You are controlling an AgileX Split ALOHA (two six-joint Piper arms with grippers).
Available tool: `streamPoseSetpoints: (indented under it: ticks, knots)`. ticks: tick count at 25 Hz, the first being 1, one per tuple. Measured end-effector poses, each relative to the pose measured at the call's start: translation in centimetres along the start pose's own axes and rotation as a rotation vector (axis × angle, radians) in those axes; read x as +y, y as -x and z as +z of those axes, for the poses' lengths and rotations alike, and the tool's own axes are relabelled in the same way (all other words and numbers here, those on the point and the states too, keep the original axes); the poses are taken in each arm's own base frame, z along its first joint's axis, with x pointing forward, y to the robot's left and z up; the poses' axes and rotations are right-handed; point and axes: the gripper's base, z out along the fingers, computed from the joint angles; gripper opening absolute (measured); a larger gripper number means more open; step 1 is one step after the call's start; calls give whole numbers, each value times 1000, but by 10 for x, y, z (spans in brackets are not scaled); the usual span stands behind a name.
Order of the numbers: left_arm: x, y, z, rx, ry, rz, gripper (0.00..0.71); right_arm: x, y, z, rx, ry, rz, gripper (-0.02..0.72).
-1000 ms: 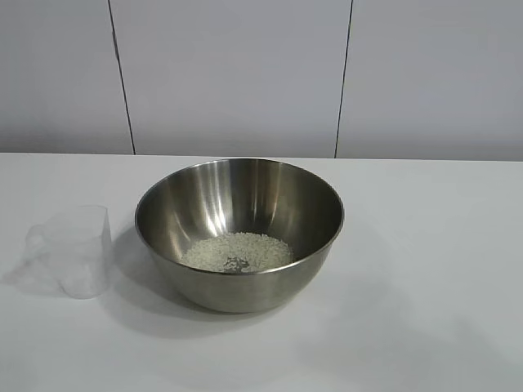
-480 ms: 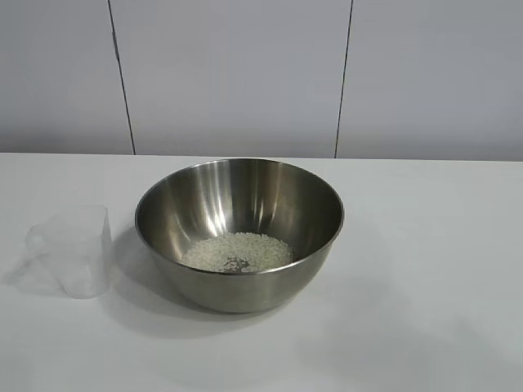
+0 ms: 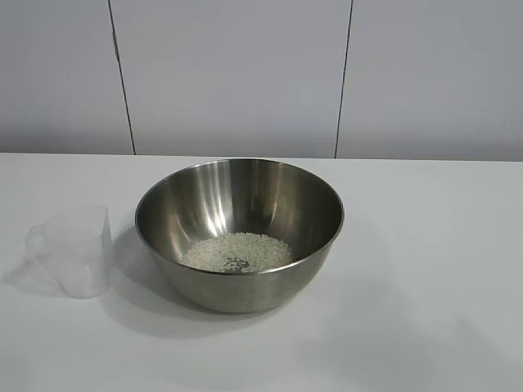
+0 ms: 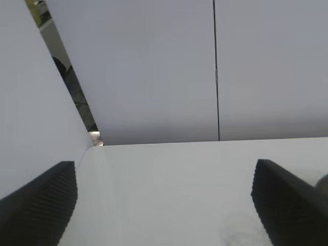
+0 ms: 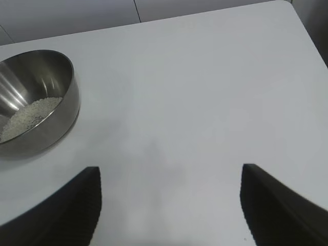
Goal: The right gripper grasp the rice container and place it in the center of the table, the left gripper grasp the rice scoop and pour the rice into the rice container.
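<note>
**Rice is in, both arms are off the table's centre**

Nothing on the tabletop has shifted since the earlier exterior frames: bowl, cup and grains sit exactly where they were, and no arm shows in that view then or now.

The rice container (image 3: 239, 233) stands upright in the middle of the table (image 3: 425, 269), with the rice (image 3: 238, 251) heaped in its bottom. The rice scoop (image 3: 72, 250) stands upright just beside it on the left-arm side, apart from the bowl wall, and looks empty, though its clear plastic makes that hard to swear to.

Over to the left gripper (image 4: 164, 200): fingers spread wide, nothing between them, looking nearly level across bare table toward the back wall. A grey curve at the edge of that view, behind one finger, may be the bowl; I cannot tell.

The right gripper (image 5: 169, 205) has its fingers apart too, empty, angled down at the table with the bowl off toward the left arm's side, well clear of the tips.

My read: pour done, scoop set down, task all but finished. If anything is left to pick up, the scoop lies on the left arm's side, so the left gripper is the nearer one.
</note>
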Motion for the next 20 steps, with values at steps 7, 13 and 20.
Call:
streamPoseSetpoints:
  ticks: [7, 13, 20]
  knots:
    - [-1, -49, -46, -28, -16, -14, 664, 0, 0, 0, 0, 0, 0, 516]
    - [-4, -97, -58, 109, -16, -30, 664, 0, 0, 0, 0, 0, 0, 516]
    - [-8, -129, -43, 333, -24, -57, 664, 0, 0, 0, 0, 3, 1, 516]
